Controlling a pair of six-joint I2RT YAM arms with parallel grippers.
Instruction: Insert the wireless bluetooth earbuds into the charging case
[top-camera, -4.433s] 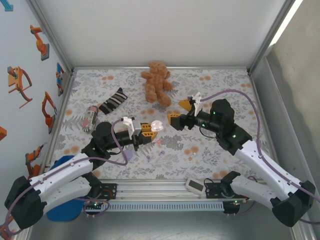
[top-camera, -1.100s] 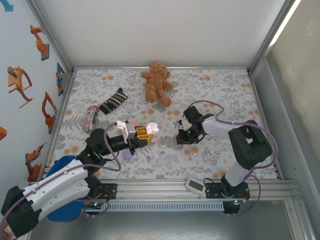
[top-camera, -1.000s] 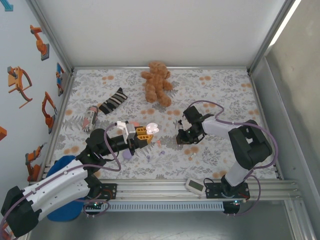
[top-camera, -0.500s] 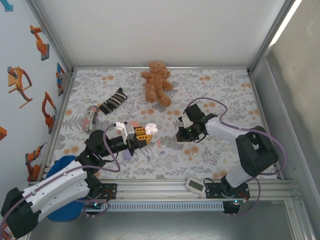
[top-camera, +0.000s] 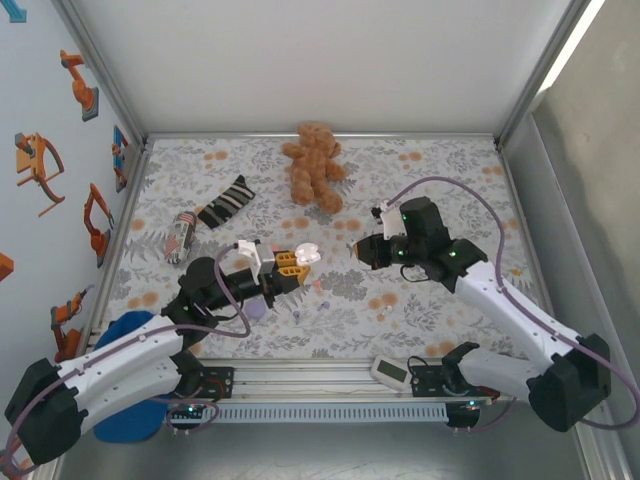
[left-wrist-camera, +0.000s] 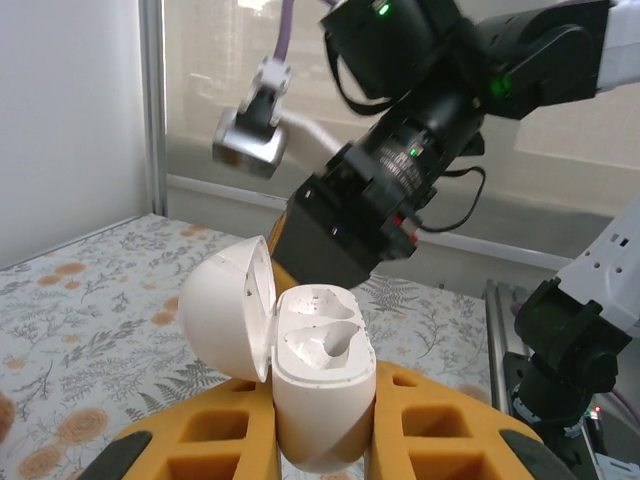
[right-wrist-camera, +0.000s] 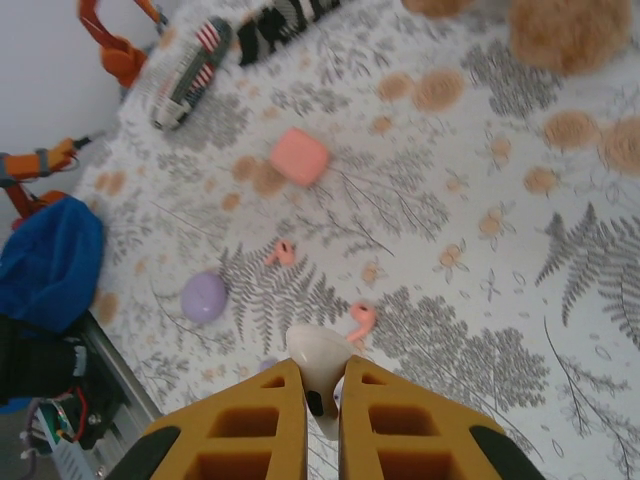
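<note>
"Where does the charging case sit?"

"The left pincer (left-wrist-camera: 320, 445) is clamped narrowly on the base of the small white rounded plastic charging case (left-wrist-camera: 322, 375). The case stands upright with its lid swung open to the left and two wells showing."

"And the other arm?"

"The right pincer (right-wrist-camera: 322, 398) is pinched on a tiny white plastic earbud (right-wrist-camera: 316, 360) above the floral-print worktop (right-wrist-camera: 560, 300). From above, it hangs near the case but apart from it."

"Any more buds?"

"A salmon-pink plastic earbud (right-wrist-camera: 362, 317) lies on the worktop. A second salmon-pink earbud (right-wrist-camera: 282, 252) lies farther left, between a lilac rounded case (right-wrist-camera: 204, 297) and a pink squarish case (right-wrist-camera: 299, 156)."
</note>
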